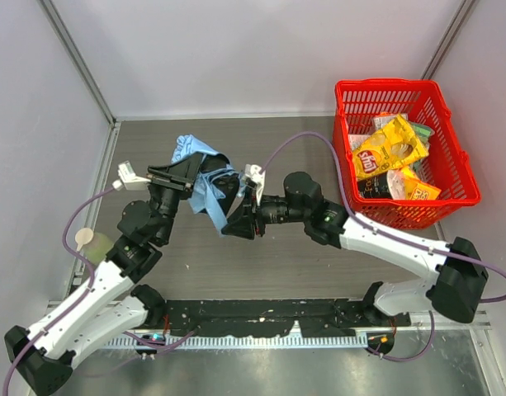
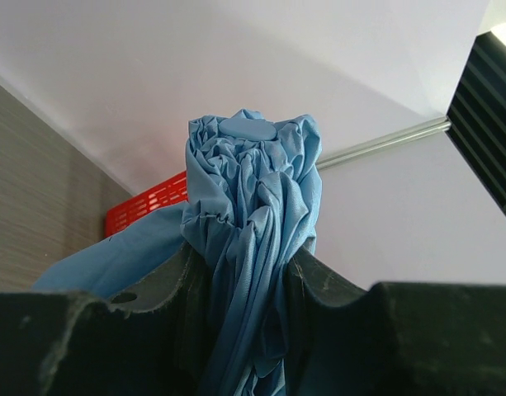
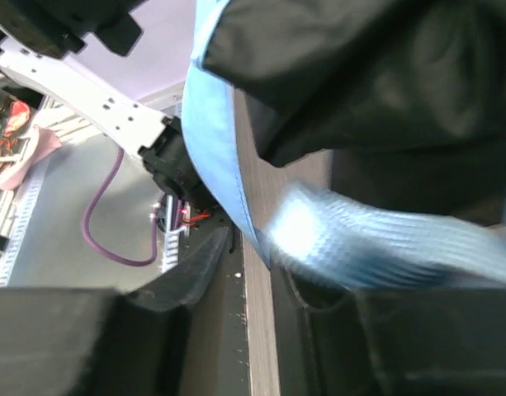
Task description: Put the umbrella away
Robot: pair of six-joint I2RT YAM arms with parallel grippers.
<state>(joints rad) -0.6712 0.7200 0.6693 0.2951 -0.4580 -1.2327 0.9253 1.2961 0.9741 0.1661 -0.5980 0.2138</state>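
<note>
The umbrella (image 1: 201,169) is a bunched light-blue bundle held above the table's middle. In the left wrist view its gathered fabric (image 2: 253,198) rises out between the dark fingers (image 2: 120,330), and my left gripper (image 2: 253,330) is shut on it. My right gripper (image 1: 236,216) is just right of the bundle's lower end, pointing left at it. In the right wrist view its jaws (image 3: 253,272) stand apart with bare table showing in the gap. A blurred blue strap (image 3: 376,243) crosses the right finger, and a fabric edge (image 3: 211,140) runs down to that fingertip.
A red basket (image 1: 380,84) with snack bags (image 1: 389,148) stands at the back right; its rim (image 2: 145,206) shows behind the fabric. A pale round object (image 1: 92,242) sits by the left wall. Purple cables loop from both arms.
</note>
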